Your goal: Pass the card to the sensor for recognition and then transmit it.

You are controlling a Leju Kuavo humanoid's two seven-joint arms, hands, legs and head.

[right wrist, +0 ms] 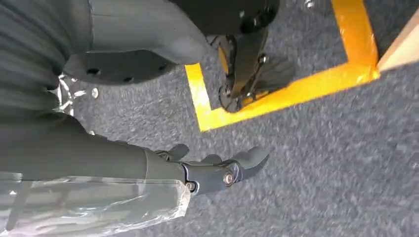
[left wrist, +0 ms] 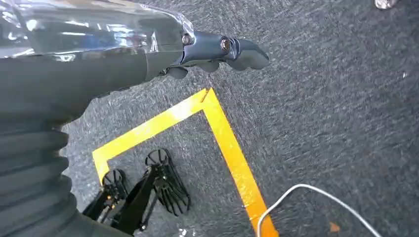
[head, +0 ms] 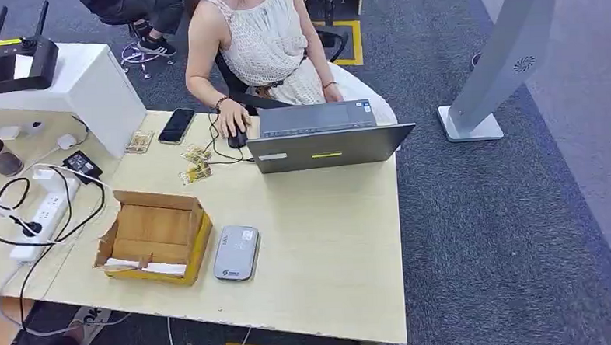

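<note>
- The sensor [head: 237,253] is a flat grey slab with rounded corners, a pale label at its far end and a small blue mark at its near end; it lies on the pale wooden table [head: 321,249], just right of the open yellow cardboard box [head: 154,236].
- Inside the box, along its near wall, lies a thin white strip [head: 147,266]; whether it is the card I cannot tell.
- 2 small patterned cards [head: 196,164] lie beyond the box, near the dark laptop [head: 324,144] and its mouse cable.
- A person [head: 262,42] sits on the far side of the box, behind the laptop, one hand on a black mouse [head: 237,136].
- A black phone [head: 176,124] lies beyond the box; a white power strip [head: 40,217] with black cables lies left of it.
- The left hand [left wrist: 217,52] hangs over grey carpet, fingers open and nearly straight, holding nothing.
- The right hand [right wrist: 217,170] also hangs over carpet near yellow floor tape [right wrist: 291,89], fingers lightly bent and apart, holding nothing.
</note>
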